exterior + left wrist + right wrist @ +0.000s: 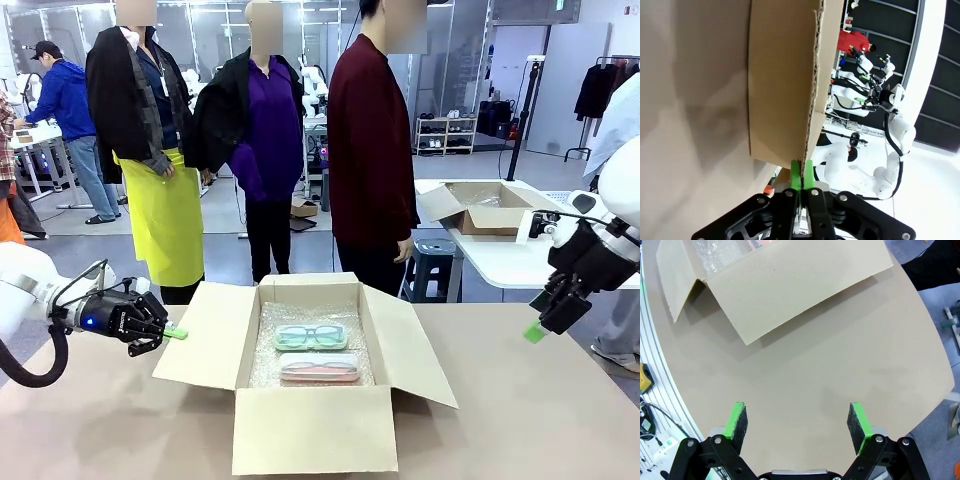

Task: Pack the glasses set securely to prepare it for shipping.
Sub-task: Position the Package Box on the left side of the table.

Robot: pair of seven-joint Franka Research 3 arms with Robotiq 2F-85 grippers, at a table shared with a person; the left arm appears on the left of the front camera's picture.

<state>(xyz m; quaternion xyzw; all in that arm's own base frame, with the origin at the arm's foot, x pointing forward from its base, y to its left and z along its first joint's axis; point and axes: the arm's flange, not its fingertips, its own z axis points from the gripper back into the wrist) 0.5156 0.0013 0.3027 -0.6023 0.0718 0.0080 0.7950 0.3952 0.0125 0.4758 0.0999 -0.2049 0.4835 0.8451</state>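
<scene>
Front view: open cardboard box (310, 415) sits mid-surface, all four flaps folded out. Bubble wrap (265, 350) lines the bottom. Both cases of the glasses set lie flat on it, side by side: mint green case (311, 337) with dark-rimmed spectacles toward the far side, pale pink case (319, 367) just beside it on the near side.

Left gripper (176, 333) is at the box's left flap (200, 335), low and roughly horizontal. Left wrist view: jaws pressed together on the corrugated edge of that flap (785, 80), green pads (796, 174) pinching the cardboard between them.

Right gripper (536, 330) hangs above the tan surface (540, 420), well apart from the box's right flap (415, 345), touching nothing. Right wrist view: jaws spread wide, nothing between the pads (738, 421), looking down at bare surface (850, 365) with the right flap (800, 287) farther off.

Person in a dark red top (370, 150) stands at the far side behind the box, arms down.
</scene>
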